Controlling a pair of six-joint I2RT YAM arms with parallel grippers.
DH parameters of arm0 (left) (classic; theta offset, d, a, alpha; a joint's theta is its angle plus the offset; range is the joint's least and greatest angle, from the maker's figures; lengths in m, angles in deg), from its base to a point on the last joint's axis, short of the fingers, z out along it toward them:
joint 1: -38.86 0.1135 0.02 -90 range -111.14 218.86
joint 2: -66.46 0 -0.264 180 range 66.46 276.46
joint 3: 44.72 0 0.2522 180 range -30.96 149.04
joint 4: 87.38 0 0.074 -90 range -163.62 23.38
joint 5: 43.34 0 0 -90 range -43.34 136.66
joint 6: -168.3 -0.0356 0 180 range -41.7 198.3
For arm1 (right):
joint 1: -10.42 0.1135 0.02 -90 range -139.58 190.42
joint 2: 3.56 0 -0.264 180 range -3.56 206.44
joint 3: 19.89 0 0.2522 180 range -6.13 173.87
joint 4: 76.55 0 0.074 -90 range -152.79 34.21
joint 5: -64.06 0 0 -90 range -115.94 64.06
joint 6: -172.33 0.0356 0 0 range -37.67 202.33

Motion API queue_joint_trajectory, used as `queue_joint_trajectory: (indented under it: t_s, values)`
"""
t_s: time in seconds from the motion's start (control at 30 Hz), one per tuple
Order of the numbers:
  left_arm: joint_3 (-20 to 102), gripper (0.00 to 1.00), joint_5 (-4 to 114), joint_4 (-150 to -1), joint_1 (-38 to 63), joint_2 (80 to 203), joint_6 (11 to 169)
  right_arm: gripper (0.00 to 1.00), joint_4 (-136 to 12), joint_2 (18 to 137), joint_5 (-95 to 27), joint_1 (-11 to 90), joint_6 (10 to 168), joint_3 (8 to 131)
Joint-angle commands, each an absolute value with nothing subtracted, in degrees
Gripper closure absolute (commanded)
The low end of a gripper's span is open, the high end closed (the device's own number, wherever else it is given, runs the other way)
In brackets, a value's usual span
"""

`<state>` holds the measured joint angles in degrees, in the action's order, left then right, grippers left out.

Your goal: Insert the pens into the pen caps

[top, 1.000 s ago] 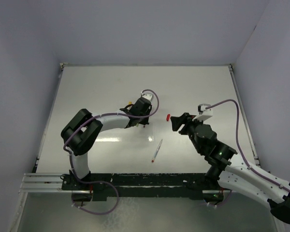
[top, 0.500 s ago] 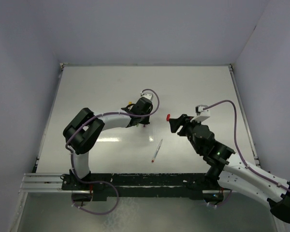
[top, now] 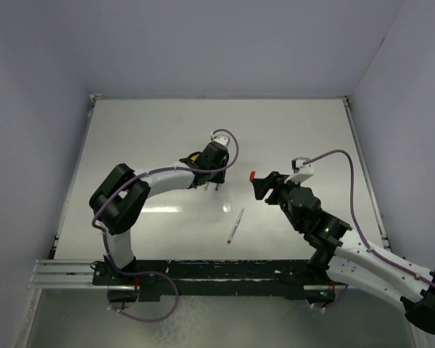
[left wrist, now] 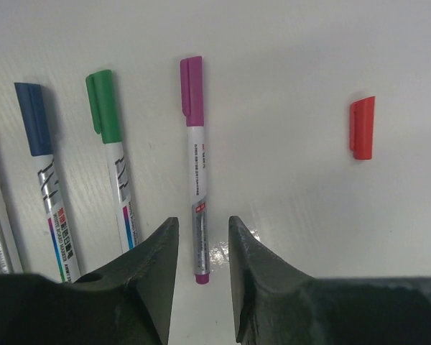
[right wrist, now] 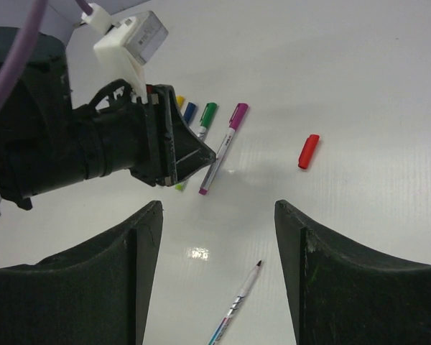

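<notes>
Your left pincer (left wrist: 201, 226) stands part-open astride the capped purple pen (left wrist: 195, 158), gripping nothing, apparently to leave it in the finished row (left wrist: 111, 165); right pincer (right wrist: 217, 206) gapes empty; red cap (left wrist: 362, 127) and bare pen (right wrist: 238, 302) lie apart on the counter (top: 130, 145), awaiting you.

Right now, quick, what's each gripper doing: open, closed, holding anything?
Left gripper: open, jaws slightly apart around the end of the purple pen, not gripping it.
Right gripper: open wide, holding nothing.

txt: none legible | print on pen barrels (left wrist: 199, 172) too blurry
</notes>
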<state>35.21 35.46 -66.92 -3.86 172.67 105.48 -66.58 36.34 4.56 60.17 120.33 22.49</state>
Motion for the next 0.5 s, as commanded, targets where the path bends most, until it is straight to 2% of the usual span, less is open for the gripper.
queue_joint_trajectory:
  t_s: [0.0,0.03,0.2,0.33,0.37,0.4,0.43,0.47]
  values:
    - [35.8,0.63,36.7,-68.1,-3.5,164.6,103.9,0.34,-67.9,36.3,5.9,60.1,121.4,23.7]
    - [34.6,0.62,37.4,-68.5,-3.6,163.3,104.0,0.33,-67.8,36.3,6.7,60.1,121.7,23.6]
    - [25.8,0.62,38.3,-72.3,-7.7,156.1,103.4,0.14,-66.2,36.4,13.1,60.1,121.9,24.3]
    - [20.7,0.62,34.5,-71.8,-14.8,152.2,102.6,0.09,-62.5,39.8,18.4,59.9,122.3,26.8]
    - [19.6,0.61,34.0,-71.8,-16.5,151.8,102.6,0.1,-62.0,40.6,19.4,59.8,122.3,27.1]
    - [18.4,0.61,34.1,-71.8,-17.8,151.5,102.9,0.25,-61.8,41.6,20.1,59.7,122.2,27.5]
    - [17.5,0.61,34.3,-71.9,-18.8,151.2,103.3,0.33,-61.3,42.3,21.1,59.6,122.6,27.8]
    - [16.7,0.61,34.4,-72.0,-19.7,151.0,103.8,0.35,-60.5,43.1,21.8,59.3,123.2,28.0]
